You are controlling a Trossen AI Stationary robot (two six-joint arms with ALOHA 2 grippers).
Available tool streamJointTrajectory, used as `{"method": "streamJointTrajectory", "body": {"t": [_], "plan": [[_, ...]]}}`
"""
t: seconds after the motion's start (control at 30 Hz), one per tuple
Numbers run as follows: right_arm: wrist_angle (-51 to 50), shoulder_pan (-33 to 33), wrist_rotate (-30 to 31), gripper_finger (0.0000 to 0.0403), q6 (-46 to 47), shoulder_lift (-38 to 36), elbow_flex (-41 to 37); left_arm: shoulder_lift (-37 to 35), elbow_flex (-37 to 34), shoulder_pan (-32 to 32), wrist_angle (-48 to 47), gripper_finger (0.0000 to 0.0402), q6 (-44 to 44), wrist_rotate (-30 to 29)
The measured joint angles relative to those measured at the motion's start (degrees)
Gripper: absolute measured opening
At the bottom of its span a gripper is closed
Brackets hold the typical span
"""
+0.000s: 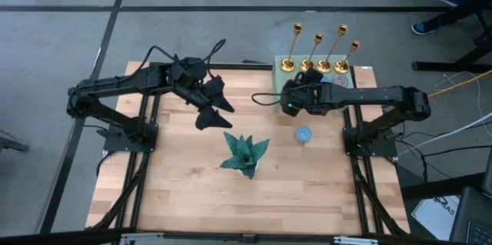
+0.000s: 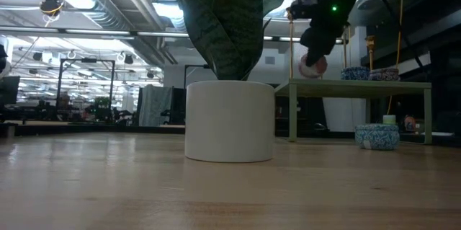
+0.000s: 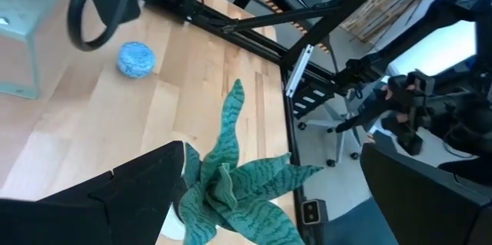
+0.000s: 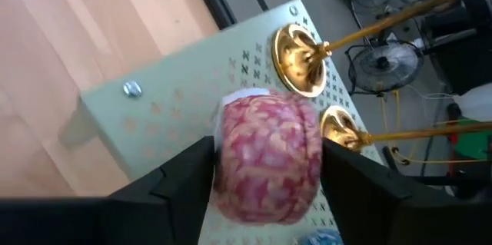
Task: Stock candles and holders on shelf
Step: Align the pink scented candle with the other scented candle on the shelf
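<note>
Right gripper [image 4: 265, 191] is above the shelf [image 4: 177, 99], jaws opening around the pink candle [image 4: 269, 160] at the shelf top, just off the nearest gold holder [image 4: 301, 59]. All four holders [image 1: 319, 49] stand in a row along the shelf's far edge. Two other candles [image 2: 371, 74] already sit on the shelf top, as far as the low view lets me judge. One blue candle [image 1: 303, 134] is on the counter [image 1: 192, 191] in front of the shelf, near its front corner.

Left gripper [image 1: 217, 110] hovers well to the side of the shelf, beside the teal plant ornament [image 1: 244, 155], jaws wide open, holding nothing.

Step in hand, my read: setting the pink candle down on the shelf.

How to do it cleanly:
- Lower straight down onto bare perforated top on the counter side of the holder row, not drifting toward the bases.
- Keep the candle flat so it lands on its face and doesn't roll.
- Only open the jaws once it's seated; then lift straight up.
- Watch the nearest holder's base: a nudge could topple that slim stem.
</note>
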Motion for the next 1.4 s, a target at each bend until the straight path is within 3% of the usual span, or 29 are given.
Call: {"method": "streamJointTrajectory", "body": {"t": [0.4,0.6,0.9,1.0,1.1,1.2,1.33,1.4], "plan": [[2.7,-0.2,-2.1,0.0324,7.2,0.0,0.0,0.0,0.0,-1.0,0.0,0.0393,0.4,-3.7],[6.8,-0.2,-7.4,0.0331,7.3,0.0,0.0,0.0,0.0,-1.8,0.0,0.0393,0.4,-3.9],[11.0,-0.2,-7.5,0.0326,7.7,0.0,0.1,0.0,0.0,-2.6,-0.3,0.0393,0.3,-5.8],[11.4,-0.2,-8.5,0.0299,7.7,0.0,1.1,0.0,0.0,-2.6,-0.7,0.0393,0.3,-5.8],[11.3,0.1,-10.6,0.0247,7.7,0.0,3.4,0.0,0.0,-2.6,-1.4,0.0393,0.3,-5.8],[11.2,0.5,-15.2,0.0172,7.4,0.0,6.9,0.0,0.0,-2.6,-2.3,0.0393,0.3,-5.8],[10.7,0.0,-25.4,0.0043,8.4,0.0,9.9,0.0,0.0,-2.6,-2.3,0.0393,0.3,-5.8],[10.2,-1.0,-29.3,0.0015,10.1,0.0,10.0,0.0,0.0,-2.6,-2.3,0.0393,0.3,-5.8]]}}
